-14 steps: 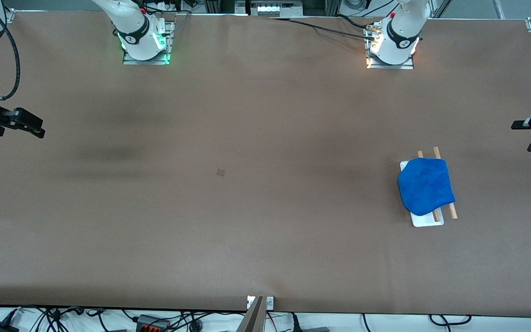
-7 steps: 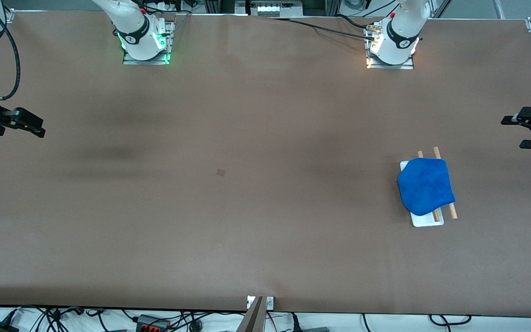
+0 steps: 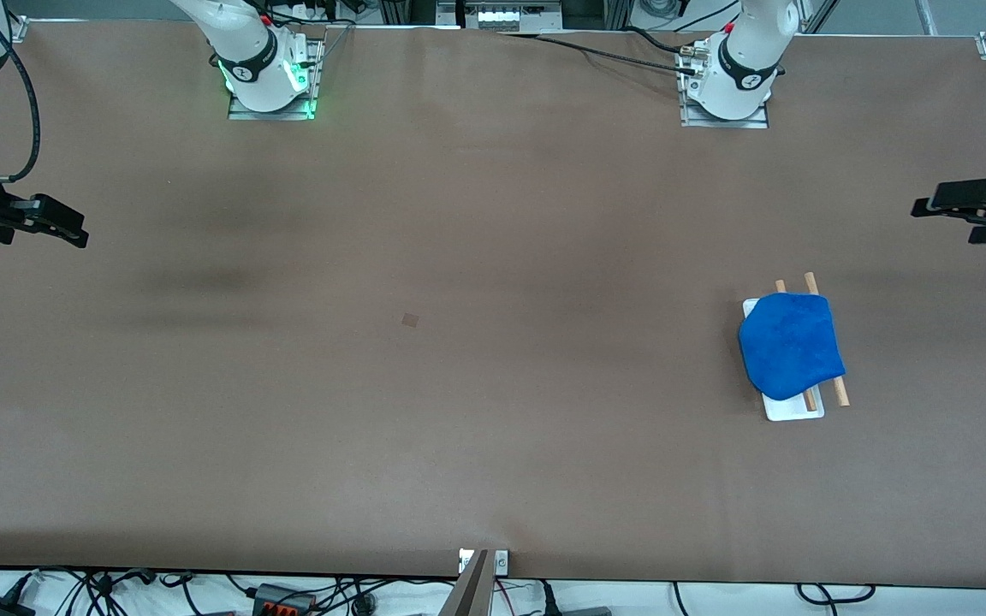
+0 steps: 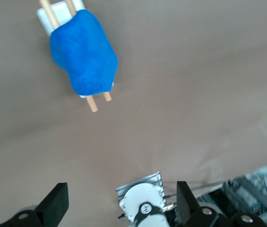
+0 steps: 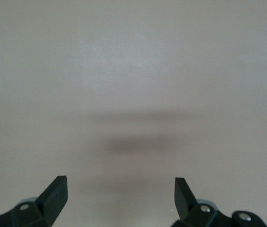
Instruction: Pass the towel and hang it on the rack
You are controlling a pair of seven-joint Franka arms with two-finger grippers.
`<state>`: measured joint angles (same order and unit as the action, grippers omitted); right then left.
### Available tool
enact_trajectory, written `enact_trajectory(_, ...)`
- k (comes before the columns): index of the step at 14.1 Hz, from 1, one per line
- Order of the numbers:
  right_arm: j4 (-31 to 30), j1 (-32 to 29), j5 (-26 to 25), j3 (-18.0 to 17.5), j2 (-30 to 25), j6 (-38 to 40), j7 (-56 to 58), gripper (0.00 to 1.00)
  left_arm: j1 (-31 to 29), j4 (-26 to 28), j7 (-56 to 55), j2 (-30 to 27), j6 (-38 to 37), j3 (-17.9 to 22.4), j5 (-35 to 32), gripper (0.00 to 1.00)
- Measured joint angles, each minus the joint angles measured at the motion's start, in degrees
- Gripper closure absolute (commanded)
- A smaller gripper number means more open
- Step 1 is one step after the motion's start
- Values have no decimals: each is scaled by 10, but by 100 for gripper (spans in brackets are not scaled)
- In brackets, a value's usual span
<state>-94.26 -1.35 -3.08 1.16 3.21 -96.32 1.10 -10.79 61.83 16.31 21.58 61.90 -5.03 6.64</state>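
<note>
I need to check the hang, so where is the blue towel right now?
In the front view the towel is draped over the rack toward the left arm's end of the table, and neither gripper is touching it.

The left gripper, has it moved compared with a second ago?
Yes. The left gripper has shifted toward the robots' bases and slightly inward over the table, away from the rack, which stays put under the towel.

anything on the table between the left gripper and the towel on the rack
Nothing: only bare brown table separates the open left gripper from the towel draped over the rack. Both the front view and the left wrist view show it.
</note>
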Motion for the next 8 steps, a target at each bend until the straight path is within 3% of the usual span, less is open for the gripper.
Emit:
enact_trajectory(3, -1, 0, 0, 0, 0, 0, 0, 0, 56, 94, -25, -68, 51, 67, -7, 0)
enact_trajectory(8, -7, 0, 0, 0, 0, 1, 0, 0, 79, 231, -137, -178, 162, 78, -38, 0)
